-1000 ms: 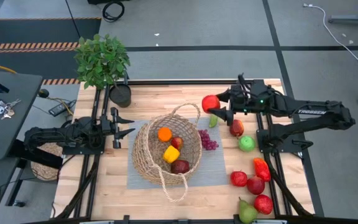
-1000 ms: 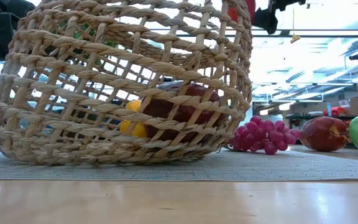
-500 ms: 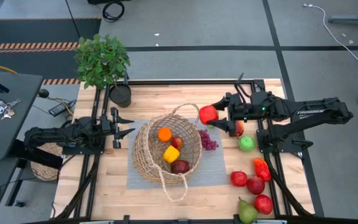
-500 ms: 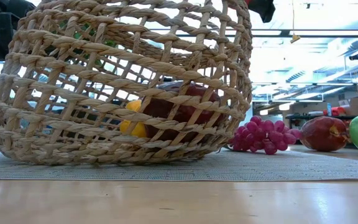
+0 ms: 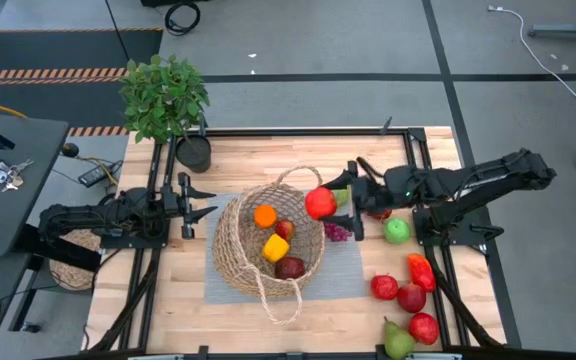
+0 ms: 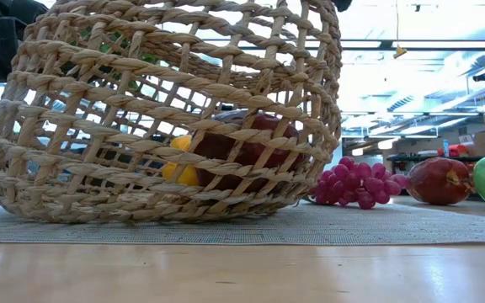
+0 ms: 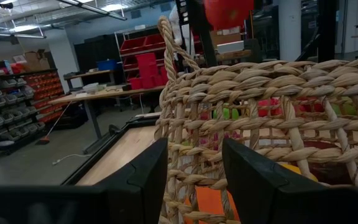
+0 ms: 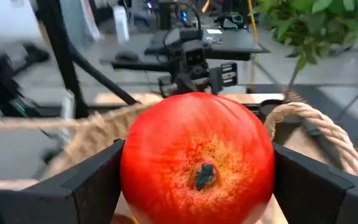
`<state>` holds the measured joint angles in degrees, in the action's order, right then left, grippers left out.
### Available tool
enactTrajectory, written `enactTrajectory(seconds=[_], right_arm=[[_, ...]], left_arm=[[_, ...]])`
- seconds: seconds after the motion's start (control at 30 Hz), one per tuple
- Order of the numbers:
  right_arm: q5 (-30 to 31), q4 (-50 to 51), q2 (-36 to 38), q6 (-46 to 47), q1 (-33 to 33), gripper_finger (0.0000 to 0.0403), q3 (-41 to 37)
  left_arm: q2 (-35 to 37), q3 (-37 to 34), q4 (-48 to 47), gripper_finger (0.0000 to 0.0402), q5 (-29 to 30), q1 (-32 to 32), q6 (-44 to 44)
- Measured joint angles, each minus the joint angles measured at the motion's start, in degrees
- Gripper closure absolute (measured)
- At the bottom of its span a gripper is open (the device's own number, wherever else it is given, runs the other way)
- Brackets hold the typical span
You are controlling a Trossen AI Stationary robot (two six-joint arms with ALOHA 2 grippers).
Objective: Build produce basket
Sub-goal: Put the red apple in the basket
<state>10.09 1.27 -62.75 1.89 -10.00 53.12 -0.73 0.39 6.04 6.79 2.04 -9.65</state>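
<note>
The tan wicker basket (image 5: 268,240) stands on a grey mat (image 5: 348,272) and holds an orange (image 5: 264,215), a yellow pepper (image 5: 275,247) and dark red fruit (image 5: 289,267). My right gripper (image 5: 330,203) is shut on a red apple (image 5: 319,203) over the basket's right rim. My left gripper (image 5: 206,201) is open and empty at the basket's left side. Purple grapes (image 5: 336,230), a green apple (image 5: 396,230), a red pepper (image 5: 421,271), red apples (image 5: 411,296) and a pear (image 5: 398,341) lie to the right. My right gripper pinches the red apple's two opposite sides (image 8: 129,168) between its two fingers. The fingers come roughly level from the table's right side. The apple is lifted clear above the basket's right rim, with a dimpled end (image 8: 204,177) facing the wrist camera.
A potted plant (image 5: 166,100) stands at the far left corner. A smaller dark woven object (image 5: 73,262) sits off the table's left edge. The basket's loop handles (image 5: 286,300) stick out toward the near and far sides.
My right gripper has carried the red apple nearer and a little toward the table's left, from beyond the grapes to over the basket's right rim. It has stayed shut on the apple.
</note>
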Motion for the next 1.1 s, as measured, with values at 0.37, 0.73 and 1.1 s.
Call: enactTrajectory(seconds=[0.37,0.73,1.1], right_arm=[[17.68,-1.39,-7.72,-32.99,-8.25,0.0046,3.74],[19.30,-10.92,-13.86,-55.60,-12.94,0.0046,3.92],[19.72,-15.23,-20.15,-66.72,-13.68,0.0046,3.94]], left_arm=[[0.00,-0.01,0.00,0.0241,0.00,0.00,0.00],[-0.02,0.01,0.00,0.0241,-0.02,0.00,0.00],[0.00,0.00,0.00,0.0241,-0.01,-0.01,0.01]])
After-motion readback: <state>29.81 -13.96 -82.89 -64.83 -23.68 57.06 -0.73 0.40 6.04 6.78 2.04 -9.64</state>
